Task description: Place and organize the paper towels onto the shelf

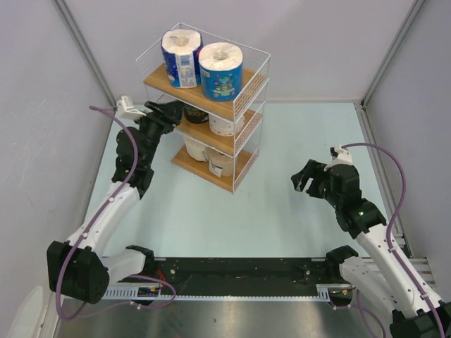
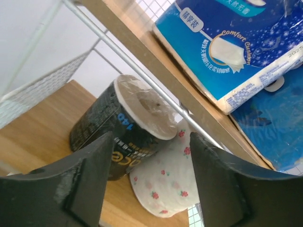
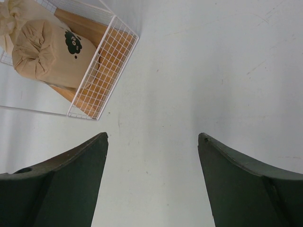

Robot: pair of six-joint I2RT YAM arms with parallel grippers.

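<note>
The shelf (image 1: 248,90) stands at the back middle of the table. Two blue-wrapped paper towels (image 1: 181,58) (image 1: 220,72) stand on its top board. On the middle board are a dark-wrapped roll (image 1: 194,114) and a white dotted roll (image 1: 224,125); a cream roll (image 1: 194,148) and a tan-brown roll (image 1: 220,163) fill the bottom board. My left gripper (image 1: 165,113) is at the middle tier's left end, open, its tips just short of the dark roll (image 2: 118,127), which leans on the dotted roll (image 2: 168,182). My right gripper (image 1: 308,179) hovers open and empty right of the shelf, over bare table.
The right wrist view shows the tan-brown roll (image 3: 47,56) behind the shelf's white wire end (image 3: 106,71). The upper board's edge and a wire rail (image 2: 142,78) run close above my left fingers (image 2: 90,179). Grey walls enclose the table on three sides.
</note>
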